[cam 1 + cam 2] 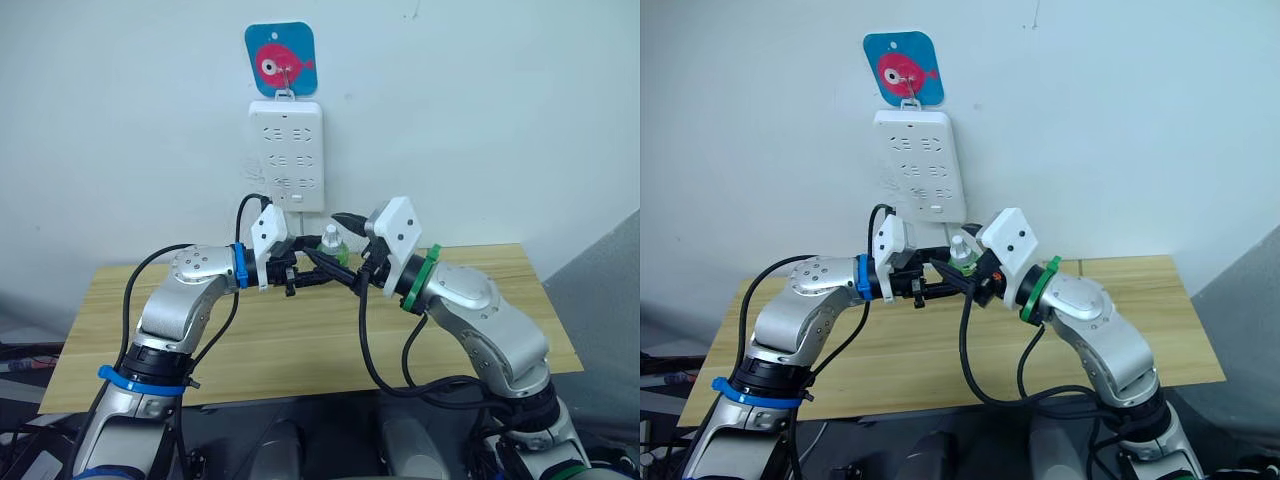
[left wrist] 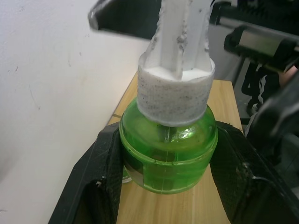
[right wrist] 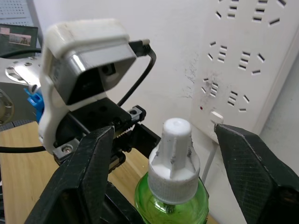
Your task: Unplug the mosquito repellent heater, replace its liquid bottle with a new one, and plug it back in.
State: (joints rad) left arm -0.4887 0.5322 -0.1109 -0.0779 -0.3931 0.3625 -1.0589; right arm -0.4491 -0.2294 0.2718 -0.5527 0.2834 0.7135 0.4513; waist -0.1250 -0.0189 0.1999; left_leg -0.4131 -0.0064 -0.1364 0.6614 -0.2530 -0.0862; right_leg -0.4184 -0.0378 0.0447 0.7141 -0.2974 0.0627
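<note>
The new one (image 1: 331, 243), a small translucent green bottle with a white pointed cap, is held upright above the table's back edge, just below the power strip. My left gripper (image 2: 168, 161) is shut on its green body, one black finger on each side. My right gripper (image 3: 173, 154) is open, and its two fingers stand wide apart on either side of the white cap (image 3: 174, 149) without touching it. The mosquito repellent heater is out of view.
A tall white power strip (image 1: 287, 155) hangs on the wall from a blue hook plate with a pink fish (image 1: 281, 60). The wooden table (image 1: 300, 340) stretches beneath both arms. Black cables loop from the wrists.
</note>
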